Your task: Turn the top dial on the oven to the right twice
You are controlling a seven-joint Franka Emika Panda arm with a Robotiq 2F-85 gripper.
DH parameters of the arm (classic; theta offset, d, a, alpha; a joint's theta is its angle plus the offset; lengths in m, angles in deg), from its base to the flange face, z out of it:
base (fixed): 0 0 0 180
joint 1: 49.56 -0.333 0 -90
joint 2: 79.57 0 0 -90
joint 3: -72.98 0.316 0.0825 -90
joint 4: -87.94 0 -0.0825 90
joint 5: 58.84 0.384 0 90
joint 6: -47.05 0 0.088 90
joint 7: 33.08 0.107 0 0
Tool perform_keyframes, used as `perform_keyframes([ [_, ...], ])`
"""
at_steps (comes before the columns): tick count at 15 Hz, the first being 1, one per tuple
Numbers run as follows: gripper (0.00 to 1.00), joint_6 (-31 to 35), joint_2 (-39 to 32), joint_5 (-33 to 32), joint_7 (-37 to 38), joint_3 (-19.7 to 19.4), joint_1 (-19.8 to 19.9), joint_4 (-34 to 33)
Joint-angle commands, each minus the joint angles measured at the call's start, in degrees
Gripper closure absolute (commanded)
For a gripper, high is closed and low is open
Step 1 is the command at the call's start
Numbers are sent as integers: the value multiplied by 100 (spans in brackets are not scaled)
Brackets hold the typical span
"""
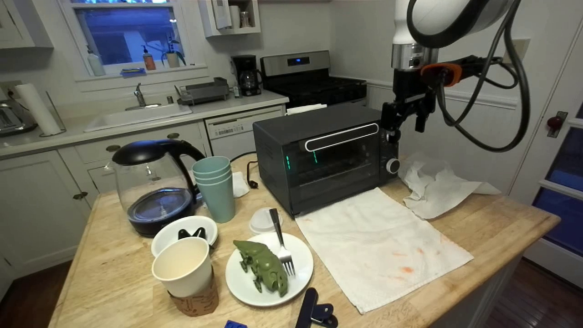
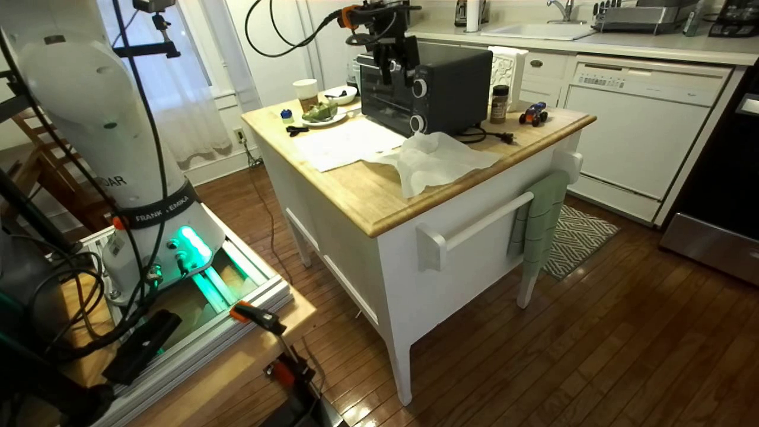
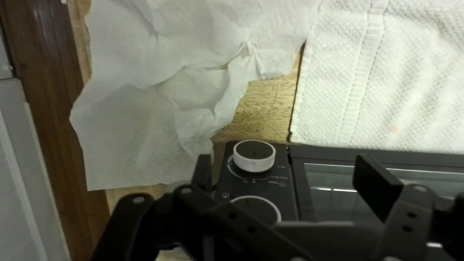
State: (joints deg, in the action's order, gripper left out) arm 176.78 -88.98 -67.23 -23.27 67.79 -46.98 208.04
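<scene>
The black toaster oven (image 1: 319, 119) stands on the wooden island and also shows in an exterior view (image 2: 456, 89). Its top dial (image 2: 420, 88) sits above the bottom dial (image 2: 418, 123). In the wrist view the top dial (image 3: 259, 209) is partly hidden by my gripper, and the bottom dial (image 3: 254, 156), marked Time, is in full view. The bottom dial also shows in an exterior view (image 1: 392, 166), where a finger mostly hides the top dial. My gripper (image 3: 290, 179) is open and empty, in front of the oven at about top-dial height. It also shows in both exterior views (image 1: 407, 130) (image 2: 398, 77).
Crumpled paper (image 1: 435, 187) lies beside the oven's dial end. A white towel (image 1: 378, 250) lies before the oven door. A plate (image 1: 300, 269) with a green toy and fork, a glass kettle (image 1: 155, 182), green cups (image 1: 216, 196) and a paper cup (image 1: 186, 273) stand farther along.
</scene>
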Motion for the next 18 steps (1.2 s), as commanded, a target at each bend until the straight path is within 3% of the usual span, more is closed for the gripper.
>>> perform_keyframes([
  [1,0,3,1080,-491,736,14,-153,888],
  [7,0,309,2488,-1165,1310,315,43,1748],
  [11,0,901,3117,-1629,1417,522,308,2171],
  [14,0,1467,3368,-1670,1084,555,460,2421],
  [15,0,1136,3090,-1456,1122,630,474,2117],
  [18,0,1329,3238,-1441,1019,641,525,2278],
])
